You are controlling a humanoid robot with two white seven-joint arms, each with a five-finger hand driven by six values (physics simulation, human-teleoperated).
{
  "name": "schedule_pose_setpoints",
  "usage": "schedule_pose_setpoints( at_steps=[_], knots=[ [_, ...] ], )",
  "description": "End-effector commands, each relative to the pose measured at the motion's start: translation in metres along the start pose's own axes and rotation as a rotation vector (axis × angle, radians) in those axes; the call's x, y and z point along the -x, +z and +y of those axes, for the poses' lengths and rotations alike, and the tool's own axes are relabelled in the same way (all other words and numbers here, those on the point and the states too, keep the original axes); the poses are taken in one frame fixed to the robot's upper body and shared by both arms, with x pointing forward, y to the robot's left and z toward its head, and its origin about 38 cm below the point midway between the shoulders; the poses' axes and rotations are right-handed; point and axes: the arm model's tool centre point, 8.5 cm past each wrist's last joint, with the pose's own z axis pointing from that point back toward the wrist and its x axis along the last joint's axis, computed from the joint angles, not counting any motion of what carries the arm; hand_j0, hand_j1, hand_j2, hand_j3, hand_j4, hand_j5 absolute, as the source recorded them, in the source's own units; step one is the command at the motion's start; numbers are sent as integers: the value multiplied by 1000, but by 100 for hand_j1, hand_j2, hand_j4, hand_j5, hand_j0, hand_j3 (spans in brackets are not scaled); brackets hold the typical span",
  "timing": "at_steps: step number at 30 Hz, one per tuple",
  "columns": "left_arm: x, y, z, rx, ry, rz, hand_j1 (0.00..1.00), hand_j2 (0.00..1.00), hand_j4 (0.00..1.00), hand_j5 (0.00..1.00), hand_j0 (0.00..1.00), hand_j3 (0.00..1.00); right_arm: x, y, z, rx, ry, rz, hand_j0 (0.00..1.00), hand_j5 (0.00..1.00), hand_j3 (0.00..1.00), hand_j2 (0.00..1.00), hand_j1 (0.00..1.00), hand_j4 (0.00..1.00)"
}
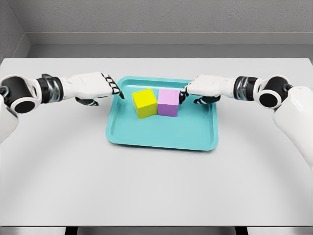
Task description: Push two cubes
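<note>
A yellow cube (pixel 144 103) and a pink cube (pixel 168 103) stand side by side, touching, in the back half of a teal tray (pixel 161 134). My left hand (pixel 115 90) hovers over the tray's left rim, its dark fingertips a short gap away from the yellow cube. My right hand (pixel 184 94) reaches in from the other side, fingertips at the pink cube's right face; whether they touch it I cannot tell. Both hands have fingers extended and relaxed, holding nothing.
The tray lies in the middle of a light grey table (pixel 58 166). A grey wall runs behind the table's far edge. Both white forearms stretch along the table's back half, level with the cubes.
</note>
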Motion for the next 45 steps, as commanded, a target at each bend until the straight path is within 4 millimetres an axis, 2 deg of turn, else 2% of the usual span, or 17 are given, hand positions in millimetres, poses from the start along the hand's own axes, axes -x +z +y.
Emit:
schedule_pose_setpoints(
  at_steps=[1, 10, 28, 38, 42, 45],
  knots=[
    [1, 1, 0, -2, 4, 4, 81, 81, 81, 81, 81, 81, -3, -5, -1, 8, -8, -10, 60, 60, 60, 60, 60, 60],
    [16, 21, 0, -6, 12, 41, 81, 81, 81, 81, 81, 81, -12, -13, -5, 8, 5, -33, 60, 60, 60, 60, 60, 60],
    [13, 17, 0, -8, 13, 34, 81, 81, 81, 81, 81, 81, -12, -15, -16, 14, 29, -27, 60, 60, 60, 60, 60, 60],
    [16, 20, 0, -8, 15, 42, 81, 81, 81, 81, 81, 81, -2, -13, -6, -8, 4, -2, 60, 60, 60, 60, 60, 60],
    [17, 22, 1, -11, 14, 45, 81, 81, 81, 81, 81, 81, -1, -14, -9, -11, 14, 5, 60, 60, 60, 60, 60, 60],
    [17, 22, 1, -10, 14, 46, 81, 81, 81, 81, 81, 81, -3, -21, -8, -14, 5, -1, 60, 60, 60, 60, 60, 60]
  ],
)
